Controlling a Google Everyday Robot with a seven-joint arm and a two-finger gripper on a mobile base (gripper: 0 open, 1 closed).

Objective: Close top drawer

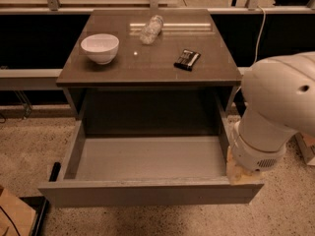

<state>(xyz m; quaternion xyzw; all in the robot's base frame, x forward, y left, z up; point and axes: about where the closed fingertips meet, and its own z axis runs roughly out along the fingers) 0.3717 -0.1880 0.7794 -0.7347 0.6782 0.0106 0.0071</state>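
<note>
Well, the top drawer [147,193] stands pulled far out beneath the table [147,70]: a wide, shallow box, smooth grey inside, with a plain flat front. On the glossy brown top sit a round white bowl [100,47], a clear bottle [151,29] lying down and a dark packet [187,59]. A bulbous white arm [275,107] crowds the drawer's right front corner. The claw is out of sight, so I cannot tell how it stands.

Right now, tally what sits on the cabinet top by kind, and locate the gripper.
white bowl: 1
clear bottle: 1
dark packet: 1
Total: 3
Gripper out of view; only the arm shows, right of the open top drawer.
</note>
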